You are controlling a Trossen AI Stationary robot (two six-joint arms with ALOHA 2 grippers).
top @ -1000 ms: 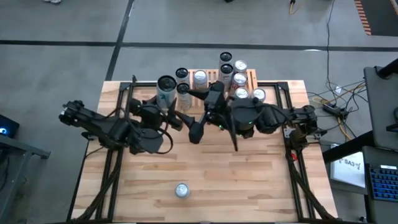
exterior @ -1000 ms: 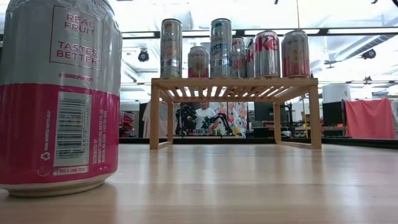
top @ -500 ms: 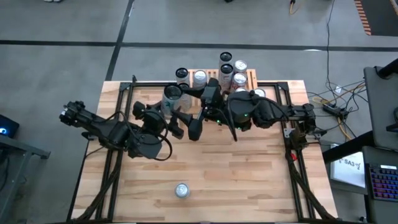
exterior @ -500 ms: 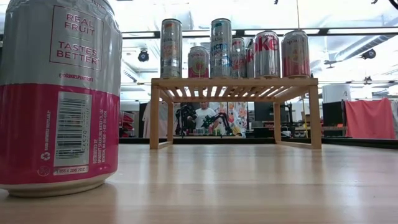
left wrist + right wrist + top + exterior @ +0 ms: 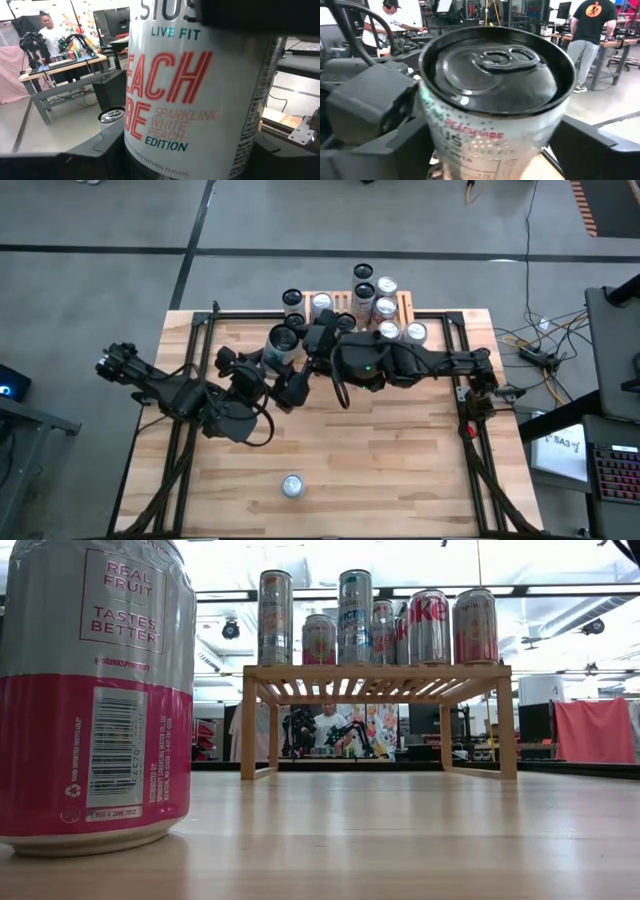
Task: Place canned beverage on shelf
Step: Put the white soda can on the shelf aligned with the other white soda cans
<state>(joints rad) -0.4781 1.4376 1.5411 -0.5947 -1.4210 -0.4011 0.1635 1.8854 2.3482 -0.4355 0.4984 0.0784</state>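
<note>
White and peach-lettered, the can (image 5: 192, 95) fills my left wrist view, and I see it clamped upright in the left gripper (image 5: 277, 372), just above centre in the high view and just short of the shelf (image 5: 404, 305). My right gripper (image 5: 300, 355) sits right beside it with its fingers spread on either side of the can top; I cannot tell if they touch it. The shelf stands at the table's (image 5: 400, 470) far edge, upper centre, with several cans (image 5: 383, 308) on top. One more can (image 5: 291, 485) stands alone at lower centre. People (image 5: 592, 30) work in the room behind.
</note>
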